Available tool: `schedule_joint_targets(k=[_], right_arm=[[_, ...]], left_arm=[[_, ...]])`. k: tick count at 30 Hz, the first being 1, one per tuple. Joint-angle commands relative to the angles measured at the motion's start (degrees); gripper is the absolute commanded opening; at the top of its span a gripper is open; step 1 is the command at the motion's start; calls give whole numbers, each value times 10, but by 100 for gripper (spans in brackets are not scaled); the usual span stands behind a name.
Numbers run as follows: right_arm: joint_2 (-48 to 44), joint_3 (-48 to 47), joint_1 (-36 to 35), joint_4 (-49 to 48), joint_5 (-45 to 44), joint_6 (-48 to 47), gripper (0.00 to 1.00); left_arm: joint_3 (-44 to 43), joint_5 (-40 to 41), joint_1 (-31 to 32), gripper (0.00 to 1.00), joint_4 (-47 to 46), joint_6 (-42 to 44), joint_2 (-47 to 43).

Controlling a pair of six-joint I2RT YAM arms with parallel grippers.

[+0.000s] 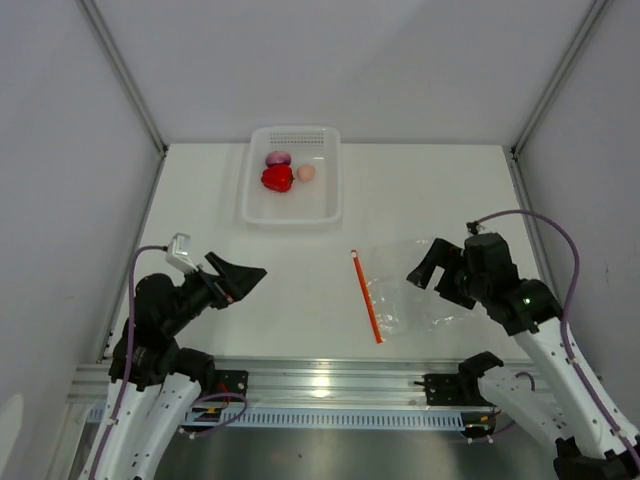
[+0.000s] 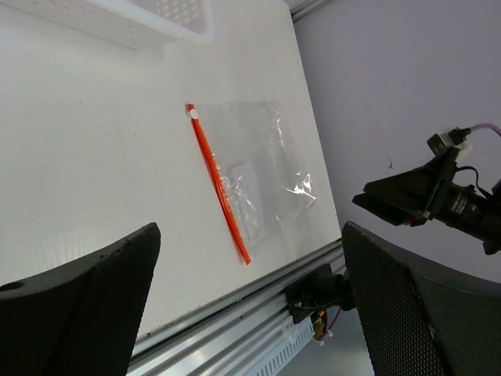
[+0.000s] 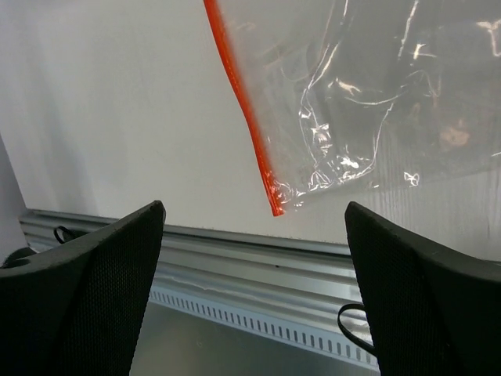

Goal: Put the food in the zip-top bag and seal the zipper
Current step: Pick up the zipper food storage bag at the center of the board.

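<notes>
One clear crinkly bag point(image 1: 415, 297), orange-red zipper point(image 1: 366, 297)

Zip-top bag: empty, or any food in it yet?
Empty. The zip-top bag lies flat with nothing inside; the red piece, purple piece and peach ball all sit in the white tray.

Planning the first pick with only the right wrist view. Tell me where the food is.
Observer: All three pieces lie in the white tray at the table's far side: the red piece, the purple-pink piece behind it, the peach ball to its right.
Operator: Report the left gripper.
Observer: The left gripper is open and empty, above the table, left of the zip-top bag.
Operator: Confirm the bag's far half.
Observer: Empty too; the whole bag lies flat, its zipper on the edge facing the left arm.
</notes>
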State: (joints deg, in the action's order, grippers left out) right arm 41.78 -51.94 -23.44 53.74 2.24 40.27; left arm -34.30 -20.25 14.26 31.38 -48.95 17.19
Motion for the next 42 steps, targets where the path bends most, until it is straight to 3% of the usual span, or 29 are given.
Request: schedule_joint_targets(k=[1,8,21,23,30,35,42], right_arm=[[51,-11,-53,-46,15,-27,98],[298,-105,-227,-43,-191,-12,97],[586,-255,-219,-74,-272,-91,75],[600,-264,-218,-79,-273,-98,72],[648,-285,-213,-85,-253,-115,45],[669,-284,-214,-97,-243,-123,39],[687,-279,-223,-113,-233,-128,39]], left_arm=[[-27,-2,2,99,2,13,3],[-35,-14,2,99,0,20,13],[-16,-58,2,95,-42,17,-4],[-12,-66,2,95,-49,13,-8],[-7,-73,2,95,-54,12,-9],[-4,-80,2,95,-63,8,-9],[-1,-83,2,95,-65,6,-10]])
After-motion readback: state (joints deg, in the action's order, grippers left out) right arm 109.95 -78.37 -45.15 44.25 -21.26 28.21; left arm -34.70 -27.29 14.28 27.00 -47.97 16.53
